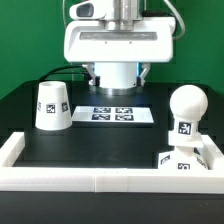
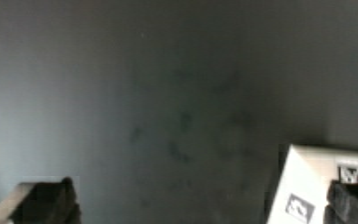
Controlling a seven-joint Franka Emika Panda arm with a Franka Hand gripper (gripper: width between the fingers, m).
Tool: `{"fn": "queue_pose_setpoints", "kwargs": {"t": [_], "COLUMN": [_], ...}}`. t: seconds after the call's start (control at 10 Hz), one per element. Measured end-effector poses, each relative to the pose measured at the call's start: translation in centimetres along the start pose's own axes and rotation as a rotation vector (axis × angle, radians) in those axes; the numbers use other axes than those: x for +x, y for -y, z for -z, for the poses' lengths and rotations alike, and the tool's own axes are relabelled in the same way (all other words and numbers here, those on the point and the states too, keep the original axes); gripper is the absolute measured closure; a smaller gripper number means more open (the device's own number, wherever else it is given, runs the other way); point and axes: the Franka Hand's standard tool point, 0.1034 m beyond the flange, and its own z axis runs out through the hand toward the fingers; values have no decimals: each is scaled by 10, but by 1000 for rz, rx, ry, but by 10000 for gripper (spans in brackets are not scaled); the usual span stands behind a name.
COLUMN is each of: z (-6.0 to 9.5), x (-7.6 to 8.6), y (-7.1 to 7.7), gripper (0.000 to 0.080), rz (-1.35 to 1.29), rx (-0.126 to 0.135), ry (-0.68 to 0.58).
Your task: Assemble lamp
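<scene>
The white tapered shade (image 1: 52, 105) stands on the black table at the exterior view's left. The ball-headed bulb (image 1: 186, 108) stands upright on the flat square base (image 1: 186, 160) at the exterior view's right, in the corner of the white frame. My gripper (image 1: 113, 86) hangs well above the table at the centre, in front of the marker board (image 1: 118, 114), far from all three parts. In the wrist view the gripper (image 2: 202, 212) is open and empty; its dark fingertips (image 2: 43, 205) stand wide apart over the dark table. A corner of a white tagged part shows beside one finger.
A white frame wall (image 1: 90, 181) runs along the front and both sides of the table. The green backdrop is behind the arm.
</scene>
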Motion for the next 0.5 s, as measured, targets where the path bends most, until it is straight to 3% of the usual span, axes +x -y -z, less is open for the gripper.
{"fn": "queue_pose_setpoints", "kwargs": {"t": [0.2,0.4,0.5], "z": [8,14,7], "x": [-44,-68,-83], "y": [-38,-71,-84], "gripper": [101,101,101], "rz": [-1,12,-12], "rx": [13,33,47], "ry": [16,33,46]}}
